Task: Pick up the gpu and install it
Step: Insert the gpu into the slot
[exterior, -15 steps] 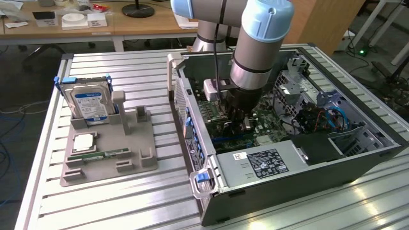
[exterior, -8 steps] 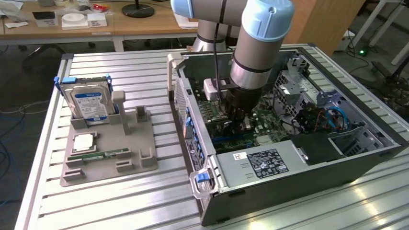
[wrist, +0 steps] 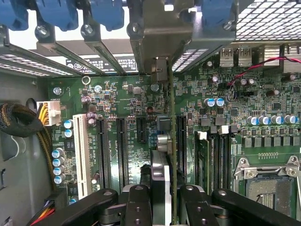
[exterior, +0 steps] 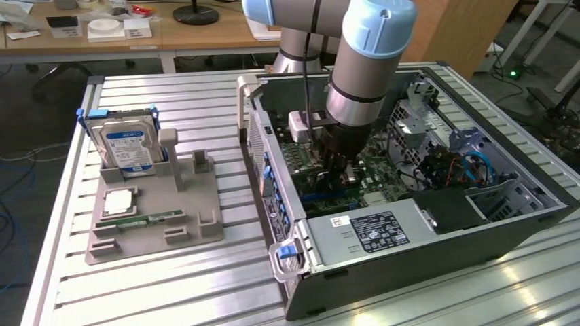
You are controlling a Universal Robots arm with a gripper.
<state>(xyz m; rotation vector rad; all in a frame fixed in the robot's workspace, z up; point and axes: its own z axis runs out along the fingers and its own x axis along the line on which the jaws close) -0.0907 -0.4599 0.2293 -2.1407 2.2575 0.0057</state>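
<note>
The gpu (wrist: 161, 162) shows edge-on in the wrist view as a thin green card. Its silver bracket end (wrist: 160, 70) points toward the case's rear slot openings. My gripper (wrist: 162, 200) is shut on it, with one black finger (wrist: 136, 202) on each side. The card hangs upright just above the green motherboard (wrist: 122, 94), in line with a long black expansion slot (wrist: 181, 141). I cannot tell whether it touches the slot. In the exterior view the gripper (exterior: 340, 170) reaches down into the open computer case (exterior: 408, 238).
Blue slot latches (wrist: 56, 12) line the case's rear wall. Memory sticks (wrist: 202, 160) and a processor socket (wrist: 270, 181) lie beside the card. On the exterior view's left, a grey holder (exterior: 154, 217) carries a hard drive (exterior: 127, 146) and a green memory stick (exterior: 136, 219).
</note>
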